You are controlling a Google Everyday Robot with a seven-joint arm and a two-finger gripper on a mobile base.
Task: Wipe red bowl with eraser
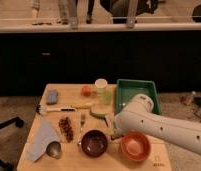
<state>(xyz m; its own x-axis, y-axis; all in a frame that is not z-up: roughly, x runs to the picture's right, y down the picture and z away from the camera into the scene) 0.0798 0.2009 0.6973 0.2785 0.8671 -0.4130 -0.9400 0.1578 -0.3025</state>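
Note:
The red bowl (135, 146) is round and orange-red with a paler inside. It stands upright at the front right of the wooden table (74, 162). My white arm reaches in from the right and bends down over the table. My gripper (114, 131) is well above the table near the bowl's left rim, between it and the dark maroon bowl (94, 143), and the arm hides most of it. A small whitish block, which looks like the eraser (116, 135), shows at the gripper's tip. I cannot tell whether it is held.
A green tray (139, 89) is at the back right. Also on the table are a lidded clear cup (101, 90), an orange fruit (86, 90), a blue-grey pad (53, 96), a white-handled tool (59, 108), a fork (82, 122), a grey cloth (43, 137) and a metal cup (54, 149).

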